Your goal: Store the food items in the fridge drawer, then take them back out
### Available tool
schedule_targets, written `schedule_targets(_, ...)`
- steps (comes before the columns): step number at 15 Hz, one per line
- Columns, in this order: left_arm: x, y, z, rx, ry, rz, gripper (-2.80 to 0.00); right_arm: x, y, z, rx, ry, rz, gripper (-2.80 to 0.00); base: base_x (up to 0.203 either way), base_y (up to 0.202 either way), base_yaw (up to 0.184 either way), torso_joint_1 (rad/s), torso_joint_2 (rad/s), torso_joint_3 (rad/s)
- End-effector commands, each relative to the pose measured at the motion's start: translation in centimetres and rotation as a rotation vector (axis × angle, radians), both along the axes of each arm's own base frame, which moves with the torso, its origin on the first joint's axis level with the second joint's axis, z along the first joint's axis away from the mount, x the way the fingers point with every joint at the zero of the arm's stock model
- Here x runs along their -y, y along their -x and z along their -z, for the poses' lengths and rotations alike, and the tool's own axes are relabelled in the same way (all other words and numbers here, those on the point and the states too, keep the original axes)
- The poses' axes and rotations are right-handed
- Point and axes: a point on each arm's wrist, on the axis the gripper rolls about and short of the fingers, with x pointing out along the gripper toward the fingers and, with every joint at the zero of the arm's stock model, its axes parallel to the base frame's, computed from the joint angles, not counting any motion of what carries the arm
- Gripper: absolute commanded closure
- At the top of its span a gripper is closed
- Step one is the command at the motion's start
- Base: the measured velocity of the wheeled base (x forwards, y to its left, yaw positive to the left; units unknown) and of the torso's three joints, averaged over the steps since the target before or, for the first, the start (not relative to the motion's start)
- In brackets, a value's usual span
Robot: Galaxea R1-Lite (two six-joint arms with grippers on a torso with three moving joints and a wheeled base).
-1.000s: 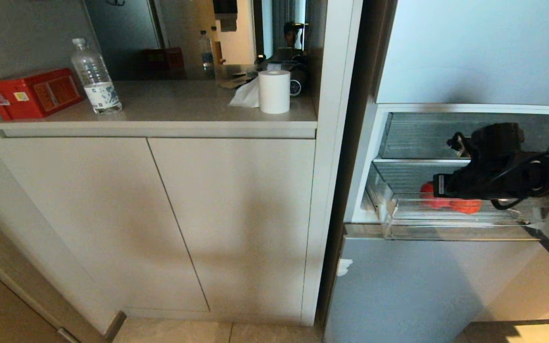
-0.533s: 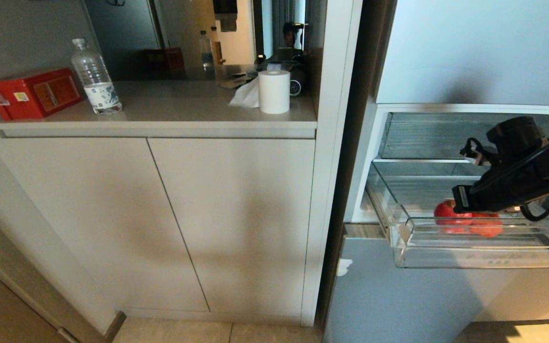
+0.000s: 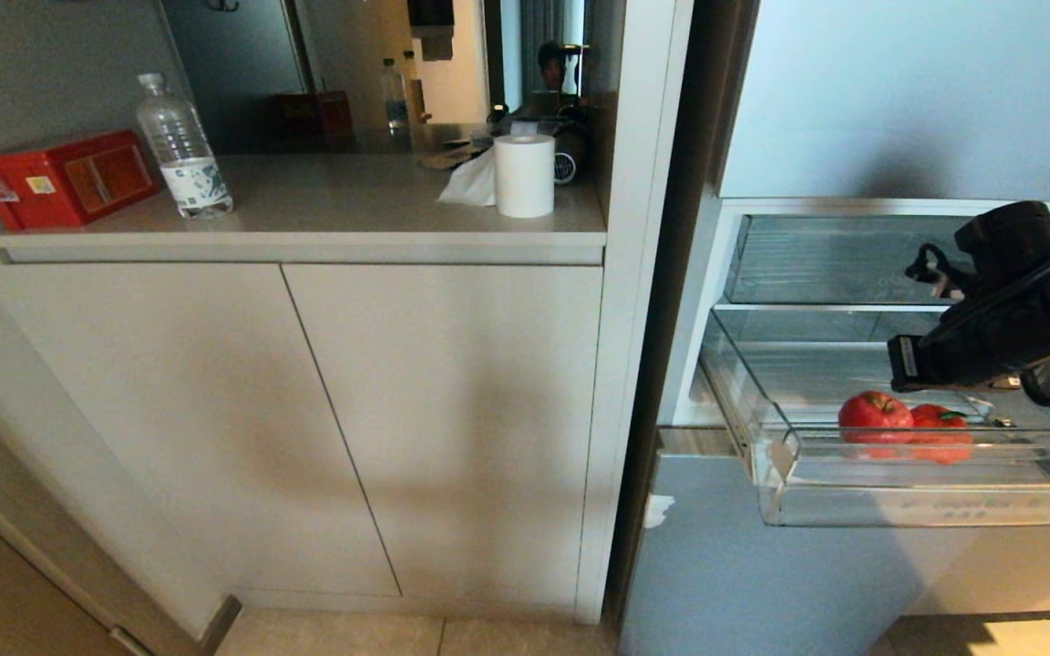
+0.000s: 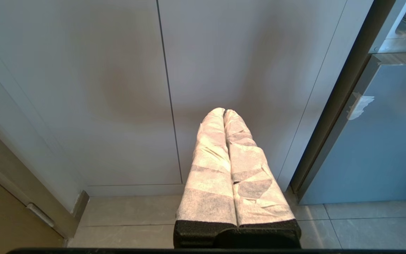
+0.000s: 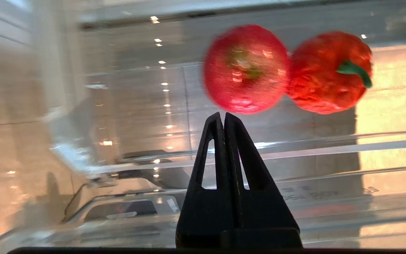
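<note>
The fridge drawer (image 3: 926, 499), a clear bin, is pulled out of the open fridge. Two food items lie side by side in it: a round red one (image 3: 873, 415) (image 5: 247, 68) and an orange-red one with a green stem (image 3: 942, 435) (image 5: 330, 72). My right arm (image 3: 999, 342) hangs over the drawer. In the right wrist view the right gripper (image 5: 223, 114) is shut and empty, its tips just short of the round red item, above the drawer's front lip (image 5: 312, 148). My left gripper (image 4: 224, 111), wrapped in white padding, is shut and parked low before the cabinet.
Above the drawer sits another clear flat-fronted compartment (image 3: 817, 260). Left of the fridge is a counter (image 3: 324, 196) with a red box (image 3: 65, 178), a water bottle (image 3: 183, 150) and a paper roll (image 3: 525, 173). Closed cabinet doors (image 3: 306, 419) stand below it, and the fridge's lower door (image 3: 762, 565) is shut.
The drawer has slid out toward me with both food items in it. My right arm has drawn back to the right, and its wrist has tilted up.
</note>
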Motion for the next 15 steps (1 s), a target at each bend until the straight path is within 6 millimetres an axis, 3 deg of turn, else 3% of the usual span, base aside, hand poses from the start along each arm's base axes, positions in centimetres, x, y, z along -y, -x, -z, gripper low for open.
schedule_targets(1,0.0,0.0,0.0,0.001,0.0,0.0,0.0,0.6,-0.3,1.1,-0.039,0.004,0.006,0.0,0.0,0.0,0.0,0.0,0.0,0.0)
schedule_targets(4,0.0,0.0,0.0,0.001,0.0,0.0,0.0,0.6,0.5,0.9,-0.08,0.007,-0.001,0.0,0.0,0.0,0.0,0.0,0.0,0.0)
schedule_targets(10,0.0,0.0,0.0,0.001,0.0,0.0,0.0,0.3,4.4,-0.7,-0.144,0.016,-0.019,0.0,0.0,0.0,0.0,0.0,0.0,0.0)
schedule_targets(15,0.0,0.0,0.0,0.001,0.0,0.0,0.0,0.8,1.8,0.0,-0.138,0.01,-0.005,0.0,0.0,0.0,0.0,0.0,0.0,0.0)
